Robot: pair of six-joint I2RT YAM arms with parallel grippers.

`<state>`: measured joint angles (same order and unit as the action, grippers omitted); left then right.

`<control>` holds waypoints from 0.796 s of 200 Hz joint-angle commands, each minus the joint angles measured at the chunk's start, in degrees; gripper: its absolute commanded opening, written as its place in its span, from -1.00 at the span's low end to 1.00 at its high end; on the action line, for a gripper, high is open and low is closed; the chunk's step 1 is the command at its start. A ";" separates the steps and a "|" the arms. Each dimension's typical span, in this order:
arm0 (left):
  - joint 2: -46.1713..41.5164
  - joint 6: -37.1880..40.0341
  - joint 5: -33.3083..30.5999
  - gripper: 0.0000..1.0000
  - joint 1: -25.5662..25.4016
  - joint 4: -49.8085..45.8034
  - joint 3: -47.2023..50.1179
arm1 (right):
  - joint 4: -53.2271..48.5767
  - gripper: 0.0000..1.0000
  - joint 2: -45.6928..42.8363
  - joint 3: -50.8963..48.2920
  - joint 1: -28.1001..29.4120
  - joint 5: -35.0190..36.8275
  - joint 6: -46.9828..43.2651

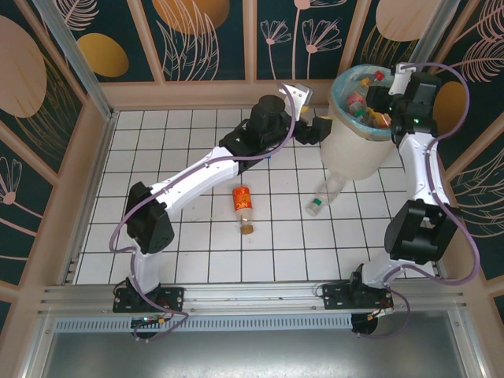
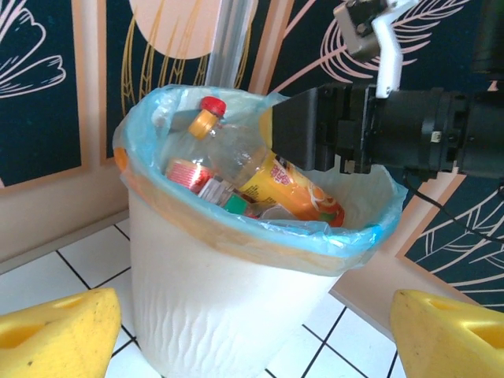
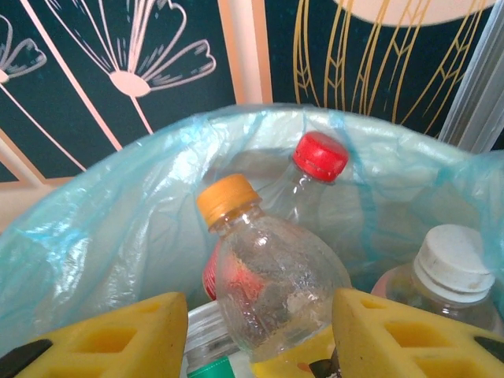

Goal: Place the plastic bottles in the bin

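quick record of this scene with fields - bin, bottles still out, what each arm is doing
bin: upright at the far right of the table, turquoise liner, several bottles inside
bottles on table: two, both lying down
orange-label bottle: mid-table
clear bottle: by the bin's base
left gripper: open, empty, facing the bin
right gripper: over the bin, fingers above an orange-capped bottle; not gripping it
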<state>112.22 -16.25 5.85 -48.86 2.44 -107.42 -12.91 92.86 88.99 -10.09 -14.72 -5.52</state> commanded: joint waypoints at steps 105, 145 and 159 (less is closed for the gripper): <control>-19.91 1.44 -11.46 0.80 0.27 2.49 22.71 | -7.22 0.38 -17.00 -0.44 20.23 20.75 10.61; -28.75 3.27 -16.58 0.84 0.29 4.19 36.66 | -7.18 0.34 -29.28 -21.33 39.02 30.41 18.55; -31.40 4.09 -17.44 0.85 0.24 4.07 41.04 | -9.85 0.34 -31.11 -26.97 43.89 32.73 23.39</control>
<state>84.97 -14.57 -7.84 -48.86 4.86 -72.47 -18.35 62.46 70.70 28.05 8.91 8.32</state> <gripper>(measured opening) 0.921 0.669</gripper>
